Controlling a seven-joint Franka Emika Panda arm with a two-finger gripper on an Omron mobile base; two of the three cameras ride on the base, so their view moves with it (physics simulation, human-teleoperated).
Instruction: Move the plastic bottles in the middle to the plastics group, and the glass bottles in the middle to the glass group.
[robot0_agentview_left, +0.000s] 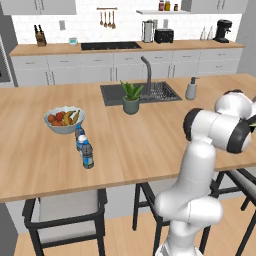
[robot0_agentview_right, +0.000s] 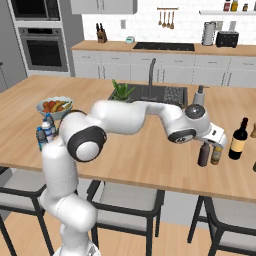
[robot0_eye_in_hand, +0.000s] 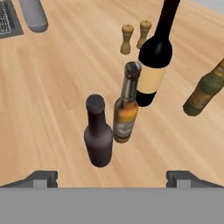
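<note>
- A rendered kitchen with a long wooden island worktop (robot0_agentview_right: 150, 155), sink set in the middle, cabinets and oven behind
- The gripper (robot0_eye_in_hand: 112, 177) hangs above the right end of the worktop with its jaws spread wide and nothing between them; the tips stand apart on either side of the dark brown bottle (robot0_eye_in_hand: 98, 135) below
- That dark brown bottle stands upright on the wood, just beside an amber bottle (robot0_eye_in_hand: 126, 109), near the big wine bottle (robot0_eye_in_hand: 153, 65) with the pale label; so it sits in the glass group
- A green bottle (robot0_eye_in_hand: 203, 89) shows at the right edge, and two wooden shakers (robot0_eye_in_hand: 134, 36) stand behind the wine bottle
- Well apart, at the far left end, the plastic water bottles (robot0_agentview_left: 84, 146) cluster by the fruit bowl (robot0_agentview_left: 64, 120)
- Judgement: the step in hand looks like letting go and clearing off; do it well by lifting straight up, jaws kept wide, before swinging sideways, since the amber neighbour is close enough to be clipped and toppled
</note>
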